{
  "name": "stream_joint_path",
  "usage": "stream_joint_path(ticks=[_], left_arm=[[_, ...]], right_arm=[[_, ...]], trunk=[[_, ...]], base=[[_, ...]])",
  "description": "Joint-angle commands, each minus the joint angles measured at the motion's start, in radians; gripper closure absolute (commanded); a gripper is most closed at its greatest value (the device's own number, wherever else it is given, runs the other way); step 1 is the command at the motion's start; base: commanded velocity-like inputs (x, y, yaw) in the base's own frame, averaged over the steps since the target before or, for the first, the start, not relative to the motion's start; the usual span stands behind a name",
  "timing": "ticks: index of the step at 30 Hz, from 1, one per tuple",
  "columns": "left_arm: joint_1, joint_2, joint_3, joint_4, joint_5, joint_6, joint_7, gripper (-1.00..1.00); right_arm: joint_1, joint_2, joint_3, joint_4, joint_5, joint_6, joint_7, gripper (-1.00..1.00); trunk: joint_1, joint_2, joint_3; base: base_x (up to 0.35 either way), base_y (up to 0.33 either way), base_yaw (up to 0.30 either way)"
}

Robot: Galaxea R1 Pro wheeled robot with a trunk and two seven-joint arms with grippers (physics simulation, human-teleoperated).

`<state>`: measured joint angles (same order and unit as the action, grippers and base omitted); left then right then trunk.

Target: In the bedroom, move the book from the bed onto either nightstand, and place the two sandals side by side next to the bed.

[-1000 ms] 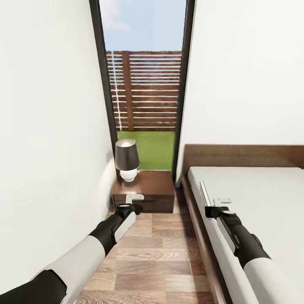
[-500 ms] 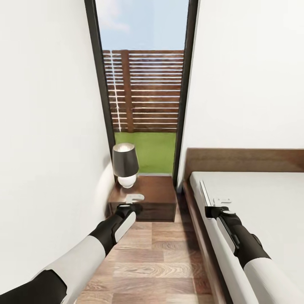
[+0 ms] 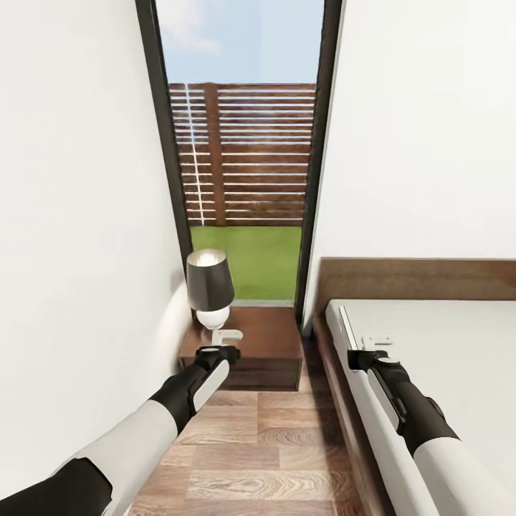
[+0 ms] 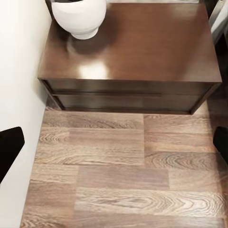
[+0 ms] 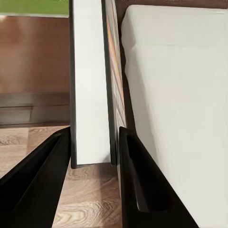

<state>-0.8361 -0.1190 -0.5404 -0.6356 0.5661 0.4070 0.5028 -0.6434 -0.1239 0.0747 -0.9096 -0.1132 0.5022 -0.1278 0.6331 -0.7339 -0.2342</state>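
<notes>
Dark cover art on the book is hard to read: right wrist view sees it edge-on, white page block plus a sliver of cover with an orange streak. Book is cut off at the frame top there. In the head view it's just a thin pale strip standing up from the right gripper, at about 4 o'clock from the nightstand.

Right gripper: jaws clamped on the book's lower edge, one black finger on each face, book upright, over the bed's near edge.

Left gripper: jaws wide apart, holding nothing. Left wrist view catches only the black tips at the frame edges, with bare floor between. It hangs in front of the nightstand's drawer face, not touching.

Nightstand: dark glossy wood, in the corner at 12 o'clock. Lamp with dark shade and white base sits at its back-left; shade is cropped out of the wrist view, white base visible.

Bed at 3 o'clock, grey mattress, brown headboard, cut off at right. Wood-plank floor runs between white wall and bed. Black-framed window behind the nightstand shows slatted fence and grass.
</notes>
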Motion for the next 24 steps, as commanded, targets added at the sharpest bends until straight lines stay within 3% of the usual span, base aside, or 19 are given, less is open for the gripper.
stream_joint_path(ticks=[1, 6, 12, 18, 21, 24], left_arm=[[-0.001, 0.001, -0.007, -0.002, 0.008, -0.001, 0.01, -1.0], [0.013, 0.003, -0.009, -0.014, 0.008, -0.027, 0.009, -1.0], [0.102, 0.025, -0.011, -0.087, -0.005, -0.111, 0.007, -1.0], [0.221, 0.074, -0.013, -0.213, -0.044, -0.136, 0.008, -1.0], [0.311, 0.108, -0.013, -0.31, -0.062, -0.141, 0.01, -1.0], [0.367, 0.123, -0.013, -0.368, -0.074, -0.142, 0.013, -1.0]], right_arm=[[-0.001, -0.002, 0.006, -0.001, -0.01, 0.004, -0.01, 1.0], [-0.001, -0.002, 0.006, 0.0, -0.01, 0.004, -0.01, 1.0], [-0.001, -0.001, 0.008, -0.001, -0.008, 0.005, -0.01, 1.0], [-0.001, -0.001, 0.007, -0.001, -0.008, 0.005, -0.011, 1.0], [-0.001, -0.001, 0.007, -0.001, -0.008, 0.005, -0.011, 1.0], [-0.001, -0.001, 0.007, -0.001, -0.008, 0.004, -0.011, 1.0]], trunk=[[0.0, -0.001, -0.002], [0.0, -0.001, -0.002], [0.0, -0.001, -0.002], [0.0, -0.001, -0.002], [0.0, -0.001, -0.002], [0.0, -0.001, -0.002]], base=[[0.064, 0.0, 0.0], [0.027, 0.0, 0.0], [0.006, 0.0, 0.0], [0.001, 0.0, 0.0], [0.0, 0.0, 0.0], [0.0, 0.0, 0.0]])
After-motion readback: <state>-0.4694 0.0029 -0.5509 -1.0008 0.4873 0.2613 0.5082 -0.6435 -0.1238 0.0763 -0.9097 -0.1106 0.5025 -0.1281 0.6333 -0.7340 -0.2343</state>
